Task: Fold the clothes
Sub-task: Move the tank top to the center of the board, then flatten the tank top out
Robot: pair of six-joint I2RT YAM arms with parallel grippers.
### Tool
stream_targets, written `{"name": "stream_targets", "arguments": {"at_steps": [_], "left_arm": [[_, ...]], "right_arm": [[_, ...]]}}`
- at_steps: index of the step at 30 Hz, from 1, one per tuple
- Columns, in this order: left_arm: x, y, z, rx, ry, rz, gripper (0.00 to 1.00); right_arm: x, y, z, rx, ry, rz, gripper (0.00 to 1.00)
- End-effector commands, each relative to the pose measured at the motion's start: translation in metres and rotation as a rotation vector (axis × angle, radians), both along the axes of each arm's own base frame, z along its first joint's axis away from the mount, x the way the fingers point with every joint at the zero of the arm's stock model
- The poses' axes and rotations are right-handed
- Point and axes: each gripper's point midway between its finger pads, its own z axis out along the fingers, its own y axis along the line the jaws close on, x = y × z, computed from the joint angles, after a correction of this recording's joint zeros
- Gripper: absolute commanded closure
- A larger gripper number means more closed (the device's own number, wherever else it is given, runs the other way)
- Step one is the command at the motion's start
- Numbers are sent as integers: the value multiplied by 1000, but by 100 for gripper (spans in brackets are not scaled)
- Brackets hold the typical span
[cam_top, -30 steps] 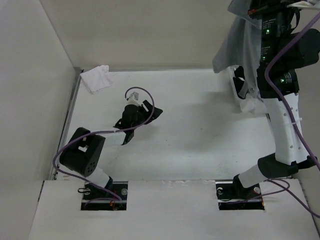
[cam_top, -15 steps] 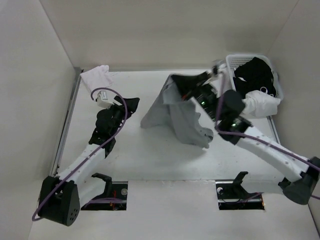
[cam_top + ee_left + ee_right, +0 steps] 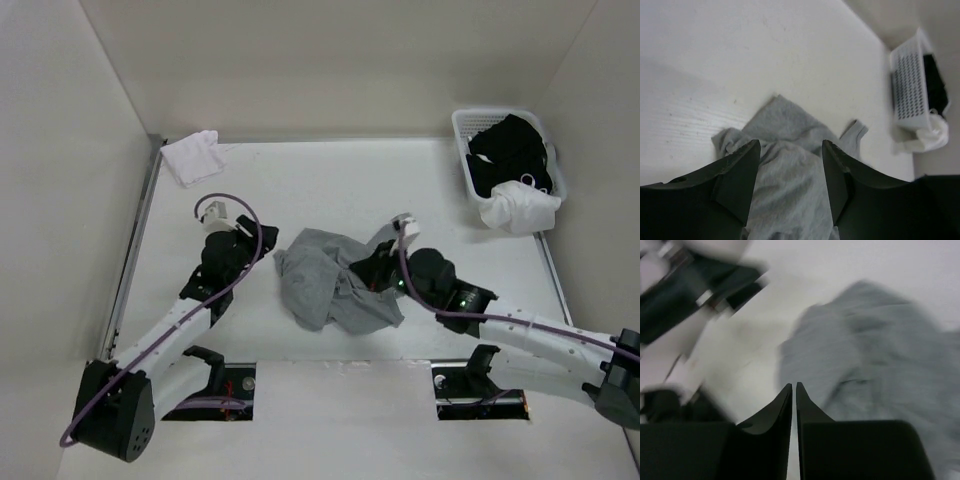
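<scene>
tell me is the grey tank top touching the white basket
Apart. The top view shows the grey tank top crumpled mid-table, with bare table between it and the white basket.

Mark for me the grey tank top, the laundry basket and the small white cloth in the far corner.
grey tank top (image 3: 322,285): top external view, middle of the crumpled heap.
laundry basket (image 3: 461,140): top external view, left rim.
small white cloth (image 3: 192,157): top external view, centre of the fold.

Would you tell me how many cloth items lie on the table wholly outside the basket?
2: the grey tank top, crumpled in the middle, and a small white folded cloth in the far left corner.
</scene>
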Motion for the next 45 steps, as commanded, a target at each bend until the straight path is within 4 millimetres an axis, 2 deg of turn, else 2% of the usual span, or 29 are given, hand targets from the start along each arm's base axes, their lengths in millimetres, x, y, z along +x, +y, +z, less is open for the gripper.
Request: {"name": "stream_targets", "arguments": {"at_steps": [1,2,4,6,8,9,10,12,14,15,17,18,19,20,21,23,25,28,29,30,32,34,35,37,38,39,40,43,45], "left_arm": [[-3,-44,-7,149,5,-163,49],[-6,-54,-10,183,6,-202,49],[-18,-89,-14,321,-21,-308,48],[-24,-108,-15,412,-47,-361,45],[-32,-141,-24,604,-79,-438,39],[-33,-150,-33,674,-78,-461,37],[-33,-151,-35,688,-76,-464,37],[-33,-156,-53,774,-43,-485,37],[-32,-155,-63,800,-24,-489,37],[-32,-153,-69,811,-10,-491,39],[-31,-148,-79,831,13,-491,55],[-28,-140,-83,831,33,-462,69],[-27,-136,-83,828,40,-448,74],[-24,-128,-81,806,49,-407,84],[-20,-109,-76,763,65,-334,89],[-18,-80,-65,652,76,-224,90],[-20,-53,-60,559,95,-154,84],[-26,-14,-54,462,133,-67,60],[-28,-8,-46,443,129,-50,52],[-27,-9,-35,427,105,-49,48],[-20,-23,2,384,14,-64,43],[-3,-52,37,381,-90,-113,38],[6,-68,47,399,-120,-147,36],[27,-112,50,440,-137,-262,32],[42,-137,40,460,-121,-332,30],[53,-153,28,469,-99,-378,30],[68,-170,8,475,-58,-431,31],[92,-188,-31,463,16,-515,32],[94,-195,-50,433,73,-578,31]], "right_arm": [[37,-95,-106,-179,288,-488,91],[37,-107,-120,-200,314,-544,83],[31,-118,-139,-203,361,-605,56],[29,-124,-150,-203,390,-642,48],[32,-126,-149,-198,399,-667,44],[36,-126,-145,-186,394,-692,39],[37,-127,-145,-186,393,-697,38],[37,-130,-148,-211,404,-726,37],[37,-132,-153,-226,419,-740,35],[36,-130,-157,-233,431,-733,34],[38,-120,-165,-246,461,-711,34],[43,-112,-166,-232,462,-697,34],[47,-108,-168,-224,460,-695,34],[55,-107,-170,-215,451,-704,34],[68,-107,-172,-201,439,-724,36],[87,-108,-170,-171,405,-753,37],[111,-107,-163,-148,345,-745,36],[137,-102,-146,-164,277,-681,30],[142,-107,-142,-172,261,-684,29],[146,-112,-137,-166,248,-696,29],[152,-130,-132,-156,244,-736,28],[156,-146,-135,-139,264,-774,30],[157,-145,-135,-126,275,-765,30],[159,-141,-140,-126,301,-748,31],[161,-138,-143,-123,313,-739,33],[163,-135,-145,-117,322,-736,35],[165,-131,-147,-105,338,-726,38],[167,-125,-147,-64,355,-699,41],[166,-123,-146,-44,350,-684,40]]}}
